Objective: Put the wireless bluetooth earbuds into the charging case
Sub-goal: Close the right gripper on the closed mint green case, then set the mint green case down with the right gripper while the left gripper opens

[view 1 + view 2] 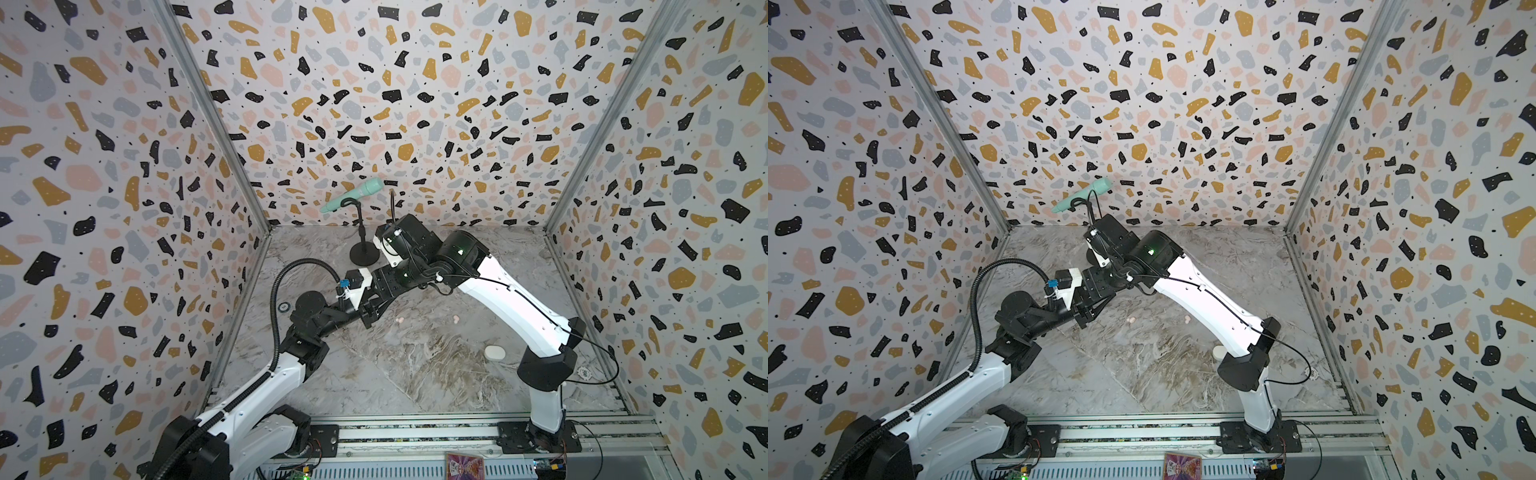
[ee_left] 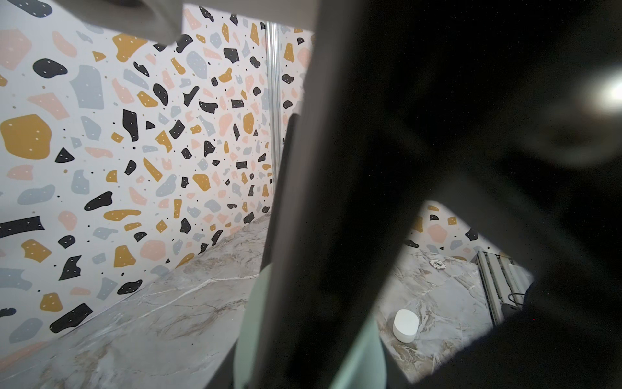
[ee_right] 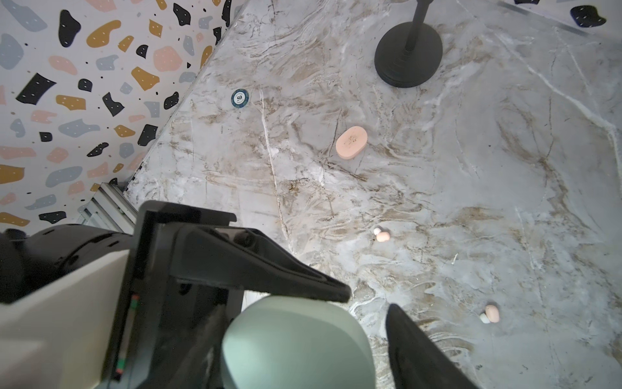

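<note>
left gripper (image 3: 316, 291) clamped on mint case (image 3: 296, 353), likely steadying it | right gripper (image 3: 303, 316) open, fingers (image 3: 420, 353) straddling same case, one side gapped, probably to open it | pink buds (image 3: 382, 236) lie loose beyond right gripper, uninserted

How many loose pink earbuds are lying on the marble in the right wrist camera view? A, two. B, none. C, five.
A: one pink earbud lies nearer the pink case, and a second pink earbud lies well apart from it; no others show there.
</note>
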Controlling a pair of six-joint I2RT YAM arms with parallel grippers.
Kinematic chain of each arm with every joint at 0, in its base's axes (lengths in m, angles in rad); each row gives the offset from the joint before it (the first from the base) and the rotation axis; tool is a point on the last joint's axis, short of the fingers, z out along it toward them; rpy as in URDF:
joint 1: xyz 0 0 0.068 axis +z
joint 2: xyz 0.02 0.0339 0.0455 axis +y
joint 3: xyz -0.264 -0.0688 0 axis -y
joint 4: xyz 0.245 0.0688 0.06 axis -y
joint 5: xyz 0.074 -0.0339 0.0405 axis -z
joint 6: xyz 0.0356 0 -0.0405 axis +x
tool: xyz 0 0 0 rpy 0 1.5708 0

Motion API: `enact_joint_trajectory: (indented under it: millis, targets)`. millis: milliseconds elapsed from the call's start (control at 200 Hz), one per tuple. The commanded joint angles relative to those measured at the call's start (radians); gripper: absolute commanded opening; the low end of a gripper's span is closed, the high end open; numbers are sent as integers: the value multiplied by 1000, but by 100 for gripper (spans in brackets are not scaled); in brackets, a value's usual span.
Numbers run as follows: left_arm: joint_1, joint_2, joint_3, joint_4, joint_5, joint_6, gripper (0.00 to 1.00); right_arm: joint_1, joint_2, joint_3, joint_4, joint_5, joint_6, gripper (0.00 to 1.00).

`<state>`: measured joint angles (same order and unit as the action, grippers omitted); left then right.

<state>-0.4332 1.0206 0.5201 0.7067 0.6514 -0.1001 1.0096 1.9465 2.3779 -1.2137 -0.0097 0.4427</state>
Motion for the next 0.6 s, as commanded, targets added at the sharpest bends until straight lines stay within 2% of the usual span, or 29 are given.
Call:
enact_joint_trajectory:
  millis: [0,200,370,476,596]
  targets:
    - [-2,-15,25,36,4,4,43,10,-7,27,-26,-9,-7,70]
    - [-2,-14,26,34,0,5,43,10,-11,23,-28,-8,-3,61]
    - [-2,-13,27,27,-7,10,44,9,-21,20,-26,9,3,57]
    - [-2,-13,27,19,-15,9,46,-2,-45,-13,-6,13,10,56]
    - [-2,-11,27,16,-23,11,55,-25,-96,-82,35,11,21,55]
